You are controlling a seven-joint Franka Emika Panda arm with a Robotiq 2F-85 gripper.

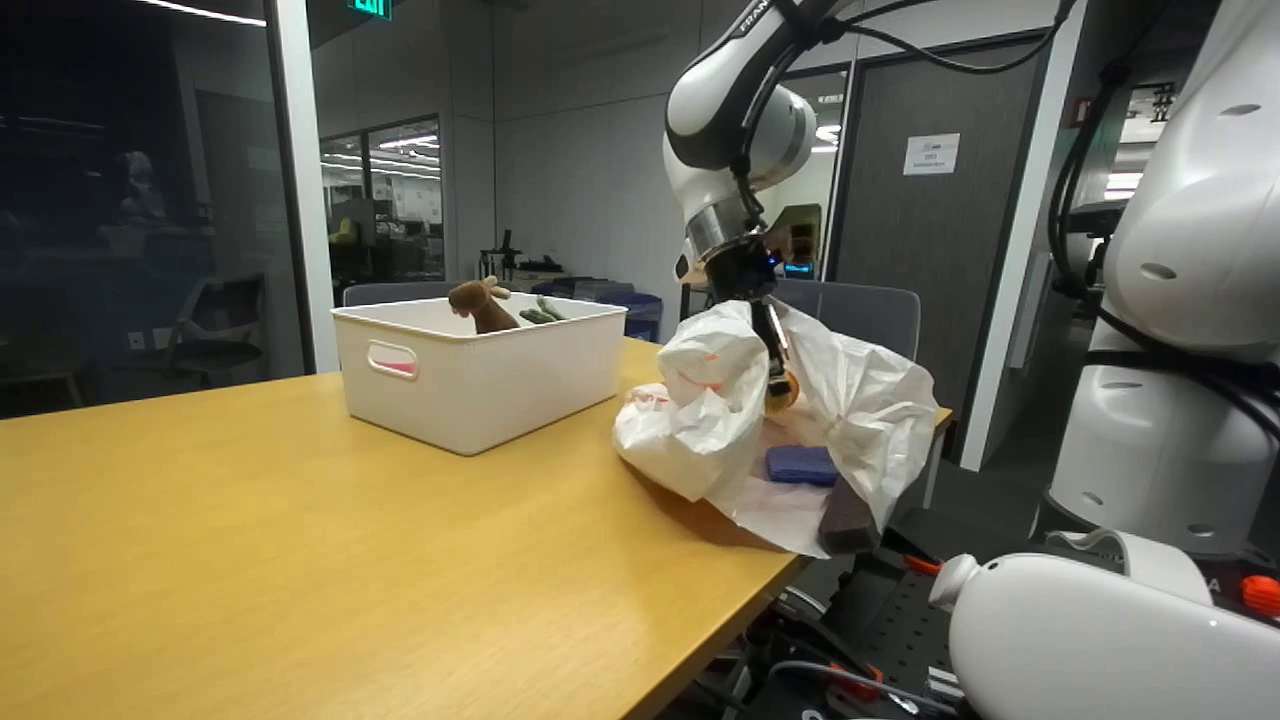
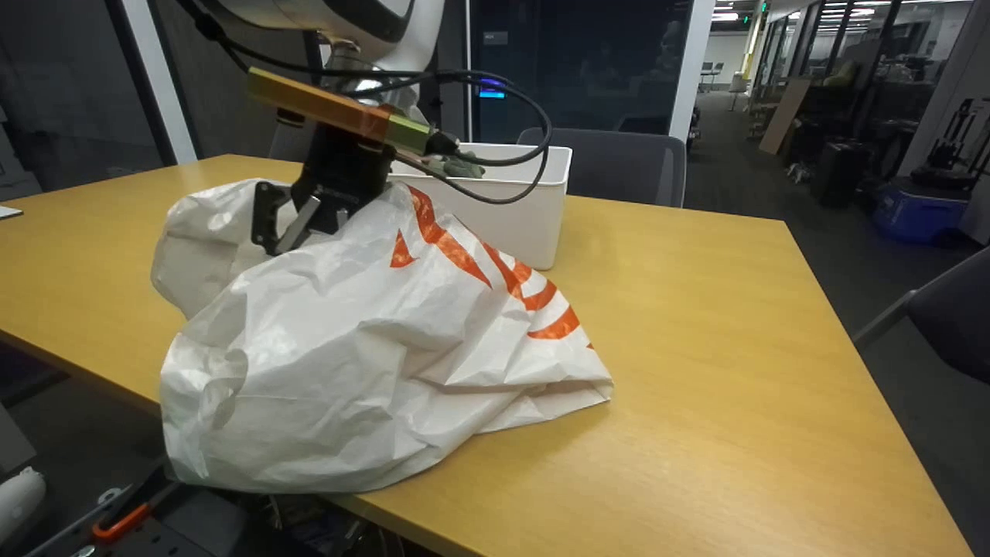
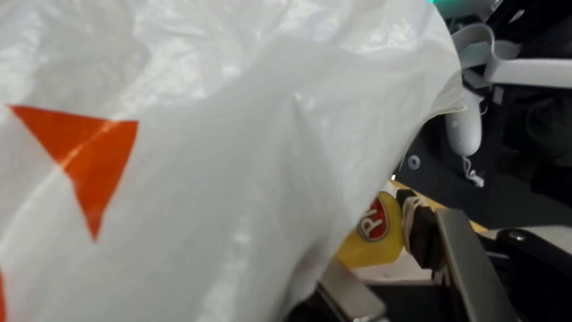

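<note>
A crumpled white plastic bag with orange print (image 2: 371,363) lies open at the table's edge in both exterior views and covers much of the wrist view. My gripper (image 1: 778,374) reaches down into its mouth. Between the fingers is a yellow can with a red label (image 3: 370,256). One rubber-banded finger (image 3: 424,232) presses against its side. The opposite fingertip is hidden behind the plastic. In an exterior view the can (image 1: 787,393) shows at the fingertips, above a blue block (image 1: 800,464) in the bag. A dark block (image 1: 848,518) lies at the bag's lower edge.
A white bin (image 1: 480,385) stands beside the bag on the yellow table (image 1: 400,560). Inside it are a brown plush toy (image 1: 490,308) and a green item (image 1: 543,312). A white headset (image 1: 1080,630) sits by the robot's base. Chairs (image 2: 619,166) stand around the table.
</note>
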